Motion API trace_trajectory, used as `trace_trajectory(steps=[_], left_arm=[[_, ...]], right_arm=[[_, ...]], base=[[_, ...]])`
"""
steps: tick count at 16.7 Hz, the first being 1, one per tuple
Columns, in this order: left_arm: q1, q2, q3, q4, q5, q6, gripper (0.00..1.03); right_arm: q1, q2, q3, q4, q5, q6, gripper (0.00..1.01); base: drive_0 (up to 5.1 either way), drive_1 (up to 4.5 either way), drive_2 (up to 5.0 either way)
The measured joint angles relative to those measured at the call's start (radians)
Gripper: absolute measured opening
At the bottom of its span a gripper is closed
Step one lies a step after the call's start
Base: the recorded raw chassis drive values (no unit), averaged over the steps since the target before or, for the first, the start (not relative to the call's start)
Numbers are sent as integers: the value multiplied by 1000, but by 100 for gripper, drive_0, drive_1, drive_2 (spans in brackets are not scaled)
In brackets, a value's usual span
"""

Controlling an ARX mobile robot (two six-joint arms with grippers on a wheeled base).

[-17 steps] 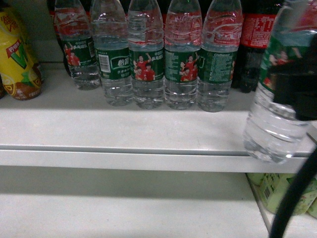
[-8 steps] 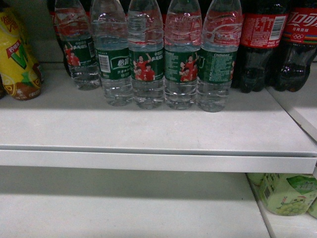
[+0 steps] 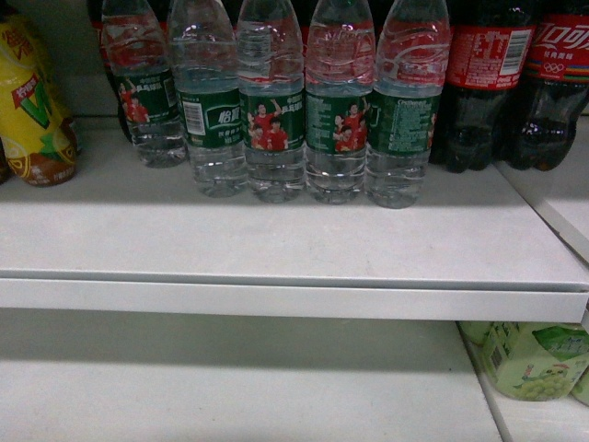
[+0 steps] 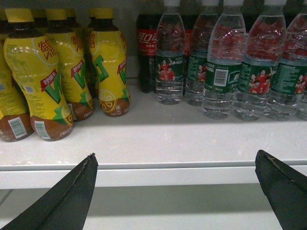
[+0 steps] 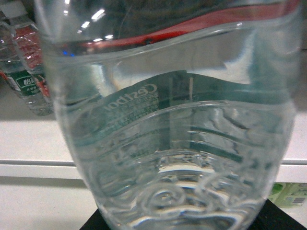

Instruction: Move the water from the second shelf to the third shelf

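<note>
A clear ribbed water bottle [image 5: 168,120] with a green label fills the right wrist view, and my right gripper [image 5: 177,226] is shut on it; only dark finger corners show under its base. The bottle hangs in front of a white shelf edge [image 5: 29,167]. Several more water bottles [image 3: 271,110] stand in a row on the upper shelf [image 3: 276,239] in the head view, where neither gripper shows. My left gripper [image 4: 176,160] is open and empty, level with the shelf's front lip, with the water row [image 4: 223,62] behind it to the right.
Yellow drink bottles [image 3: 32,101] stand at the shelf's left end and dark cola bottles [image 3: 483,83] with red labels at its right. The lower shelf [image 3: 230,387] holds green packs [image 3: 529,359] at its right. The yellow bottles [image 4: 36,76] crowd the left of the left wrist view.
One second ago the right gripper held the bottle at the right edge of the head view. It has since left that view, uncovering the cola bottles behind.
</note>
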Motion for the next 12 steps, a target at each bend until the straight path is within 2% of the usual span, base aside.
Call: trace_trajectory(steps=[4, 12], left_arm=[[0, 0, 0, 0, 0, 0, 98], [0, 0, 0, -3, 0, 0, 98]], right_arm=[[-1, -27, -6, -8, 0, 23, 39], [-1, -27, -12, -9, 0, 23, 39]], base=[[0, 0, 0], [0, 0, 0]])
